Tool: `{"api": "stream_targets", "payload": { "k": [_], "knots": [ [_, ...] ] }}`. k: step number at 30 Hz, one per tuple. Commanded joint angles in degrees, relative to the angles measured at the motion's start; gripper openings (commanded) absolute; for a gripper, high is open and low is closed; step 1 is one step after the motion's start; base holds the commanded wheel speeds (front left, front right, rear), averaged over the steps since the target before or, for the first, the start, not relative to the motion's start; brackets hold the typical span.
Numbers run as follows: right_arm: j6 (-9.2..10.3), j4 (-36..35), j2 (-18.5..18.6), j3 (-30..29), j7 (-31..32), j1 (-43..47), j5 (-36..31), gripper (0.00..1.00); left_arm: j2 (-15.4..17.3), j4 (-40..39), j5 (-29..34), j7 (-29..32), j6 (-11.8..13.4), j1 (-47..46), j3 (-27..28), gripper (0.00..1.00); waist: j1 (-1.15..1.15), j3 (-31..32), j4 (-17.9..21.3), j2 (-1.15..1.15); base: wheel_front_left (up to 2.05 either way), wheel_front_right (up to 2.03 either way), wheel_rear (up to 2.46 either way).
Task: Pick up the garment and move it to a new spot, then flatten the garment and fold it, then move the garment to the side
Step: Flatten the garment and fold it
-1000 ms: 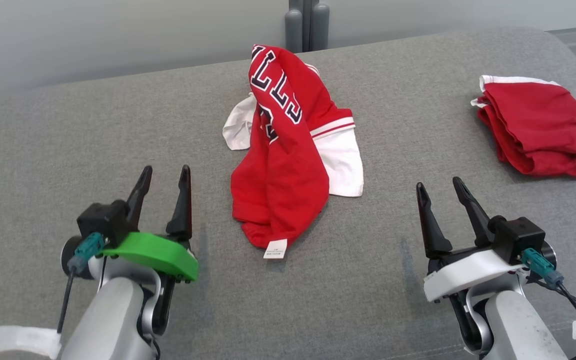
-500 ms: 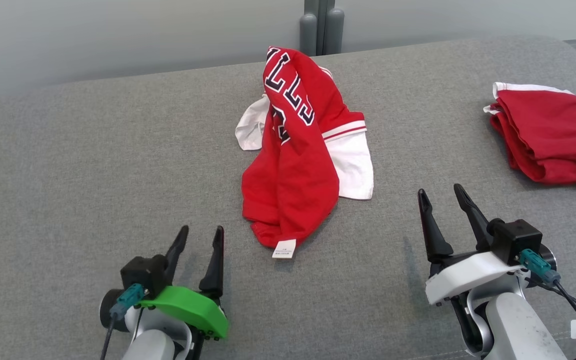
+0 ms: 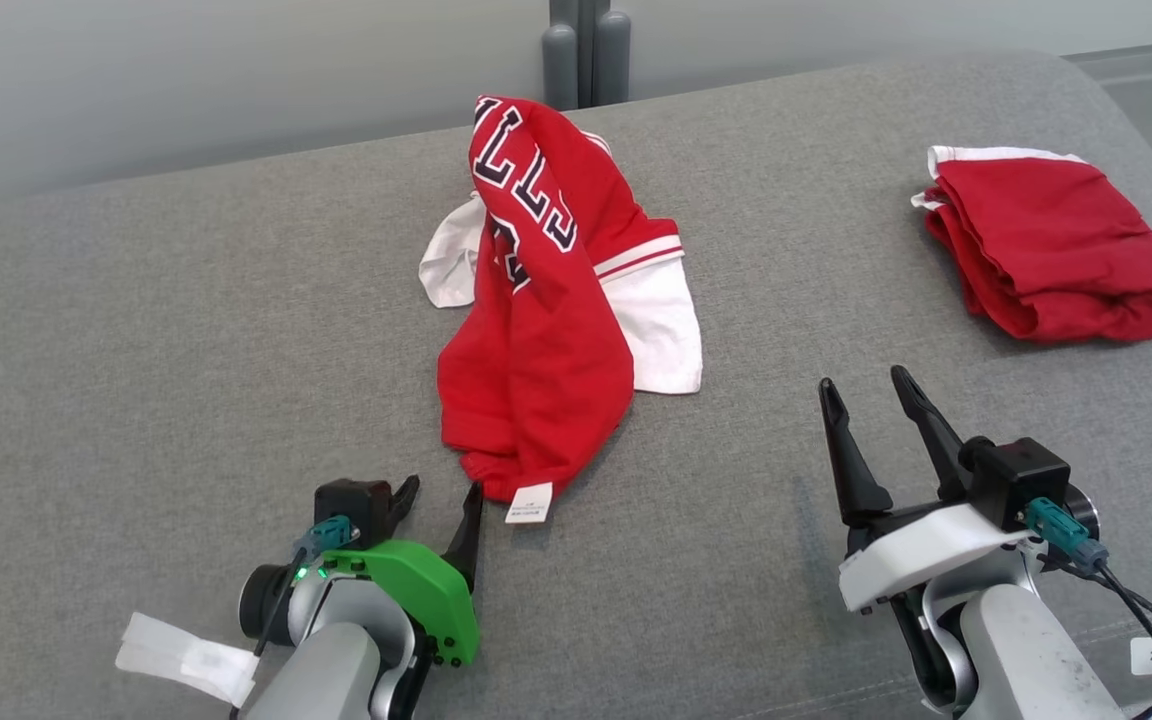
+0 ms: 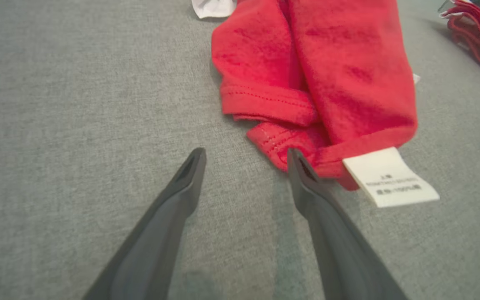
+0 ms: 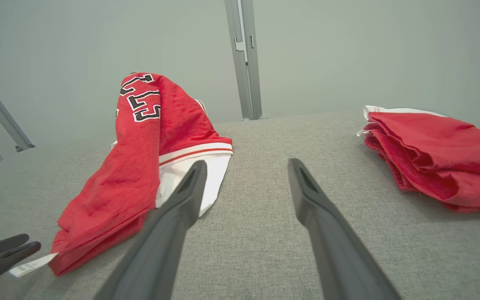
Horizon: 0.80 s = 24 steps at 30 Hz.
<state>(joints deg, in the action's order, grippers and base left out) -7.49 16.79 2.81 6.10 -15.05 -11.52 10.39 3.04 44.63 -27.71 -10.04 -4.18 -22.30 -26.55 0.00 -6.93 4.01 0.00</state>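
Left gripper [image 3: 444, 487] now nearer the garment [image 3: 536, 380], perhaps touching its hem.

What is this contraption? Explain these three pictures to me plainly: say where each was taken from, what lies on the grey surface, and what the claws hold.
This is a wheeled robot with two arms, each ending in a gripper with two long dark fingers. The wide picture comes from a camera on its head, looking down at a grey fabric surface. The other two come from cameras on the wrists, each looking along that gripper's own fingers. A crumpled red and white jersey with dark lettering lies in the middle. A folded red garment lies to the robot's right. The left gripper, the one with the green cover, is open, its fingertips at the jersey's near hem beside a white care label. The right gripper is open too, over bare fabric. Neither holds anything.
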Motion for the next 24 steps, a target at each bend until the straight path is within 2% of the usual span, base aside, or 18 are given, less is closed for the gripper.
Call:
{"api": "stream_targets", "payload": {
  "k": [1, 9, 10, 12, 15, 17, 19, 24],
  "knots": [
    [0.00, -0.2, 0.2, 0.1, -0.2, -0.3, 0.3, 1.00, 0.1, 1.3, -0.5, -0.1, 0.0, -1.5, -0.4, 1.00, 0.00, -0.4, 1.2, 0.00, 0.00, 0.00, 0.00],
    [0.00, -0.7, 0.2, 0.1, -0.2, 0.1, 0.4, 1.00, -0.1, 6.3, -4.3, -0.3, -0.7, -4.4, -4.4, 1.00, 0.00, -1.0, 3.0, 0.00, 0.00, 0.00, 0.00],
    [0.00, -0.8, 0.2, 0.0, -0.2, 0.1, 0.4, 1.00, -0.1, 6.6, -4.9, -0.4, -0.6, -4.6, -4.9, 0.97, 0.00, -1.0, 3.1, 0.00, 0.00, 0.00, 0.00],
    [0.00, -0.8, 0.2, 0.0, -0.2, 0.0, 0.4, 1.00, -0.1, 7.0, -6.1, -0.5, -0.2, -5.2, -6.0, 0.82, 0.00, -1.2, 3.3, 0.00, 0.00, 0.00, 0.00],
    [0.00, -0.9, 0.2, 0.2, -0.2, -0.3, 0.4, 1.00, -0.1, 7.6, -7.5, -0.7, 0.5, -6.4, -7.7, 0.48, 0.00, -1.5, 3.6, 0.00, 0.00, 0.00, 0.00],
    [0.00, -0.8, 0.2, 0.2, -0.2, -0.4, 0.4, 1.00, -0.1, 8.0, -8.7, -0.7, 0.8, -6.9, -8.8, 0.32, 0.00, -1.6, 3.8, 0.00, 0.00, 0.00, 0.00],
    [0.00, -0.8, 0.2, 0.2, -0.2, -0.6, 0.5, 1.00, -0.1, 8.3, -9.7, -1.3, 1.3, -7.6, -9.8, 0.00, 0.00, -1.6, 3.8, 0.00, 0.00, 0.00, 0.00],
    [0.00, -1.0, 0.2, -1.1, -0.2, -0.1, 0.2, 1.00, 0.0, 8.2, -11.0, -4.5, 3.9, -9.4, -9.1, 0.00, 0.00, -1.4, 2.9, 0.00, 0.00, 0.00, 0.00]
  ]
}}
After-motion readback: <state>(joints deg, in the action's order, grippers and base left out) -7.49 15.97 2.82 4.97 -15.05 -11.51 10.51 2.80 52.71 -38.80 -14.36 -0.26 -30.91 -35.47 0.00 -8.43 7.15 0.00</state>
